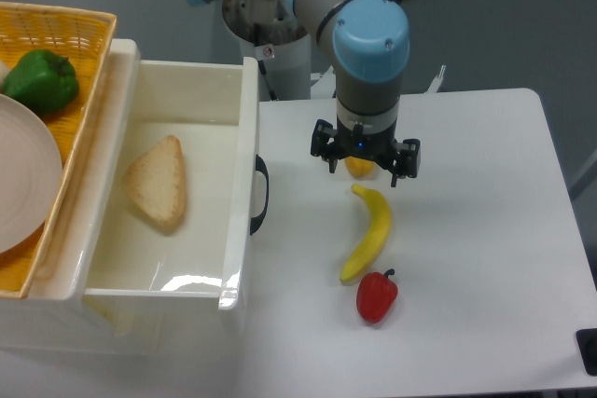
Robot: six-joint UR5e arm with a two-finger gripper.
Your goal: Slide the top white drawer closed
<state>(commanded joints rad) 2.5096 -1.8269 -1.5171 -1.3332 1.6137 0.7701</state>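
The top white drawer (238, 230) stands pulled out at the left of the frame, its glossy front panel facing right with the black curved handle (260, 195) at mid-height. A wedge of bread (158, 182) lies inside on the drawer floor. At the upper left, a yellow wicker basket (79, 34) holds a green pepper (41, 80) and part of a white plate (23, 174). The hand (366, 157) hangs over the white counter (485, 230) at centre frame, well right of the handle, its fingers apart and clamped on nothing. A small yellow-orange thing sits just behind it, mostly hidden. Below lie a banana (370, 232) and a red pepper (377, 295).
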